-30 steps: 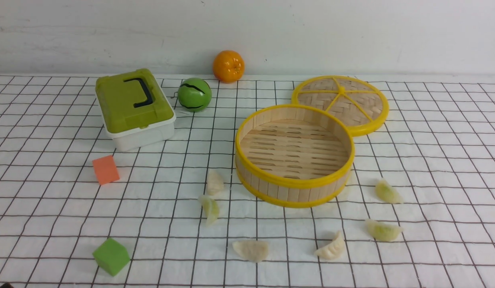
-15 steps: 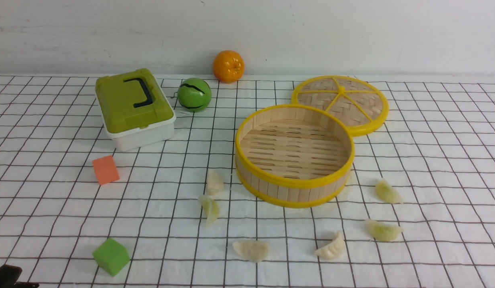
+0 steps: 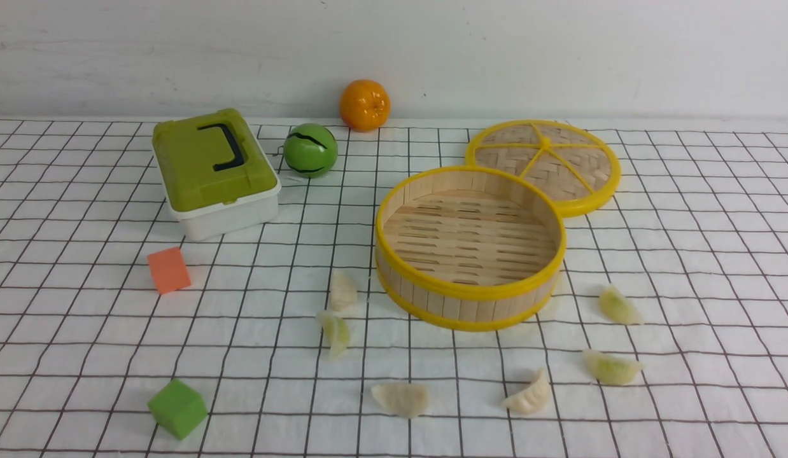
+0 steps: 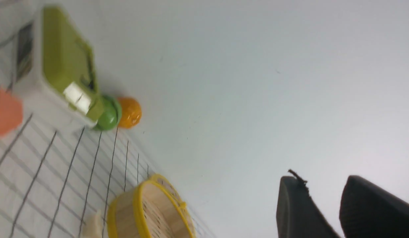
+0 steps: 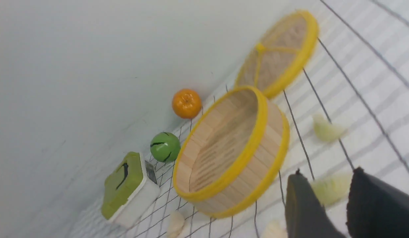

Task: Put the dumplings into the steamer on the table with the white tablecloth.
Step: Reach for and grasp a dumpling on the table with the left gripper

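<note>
The steamer (image 3: 394,270) stands right of centre on the white tablecloth (image 3: 687,254) of the table, with nothing in it. Several dumplings lie on the cloth in front of it. Three are cream-white (image 3: 342,291) (image 3: 400,399) (image 3: 527,394) and three pale green (image 3: 335,332) (image 3: 612,367) (image 3: 619,305). Neither gripper shows in the front view. My left gripper (image 4: 323,181) is open against the bare wall, with the steamer (image 4: 138,211) far off. My right gripper (image 5: 327,177) is open above the cloth; a green dumpling (image 5: 331,188) lies beyond its gap, untouched, beside the steamer (image 5: 260,178).
The woven yellow-rimmed lid (image 3: 543,164) lies flat behind the steamer. At the back left stand a white box with a green lid (image 3: 214,168), a green ball (image 3: 310,150) and an orange (image 3: 365,105). An orange cube (image 3: 168,270) and a green cube (image 3: 177,408) sit on the left.
A dark gripper tip showed at the front view's bottom left corner half a second ago; it is out of that view now. The dumplings and steamer have not moved.
</note>
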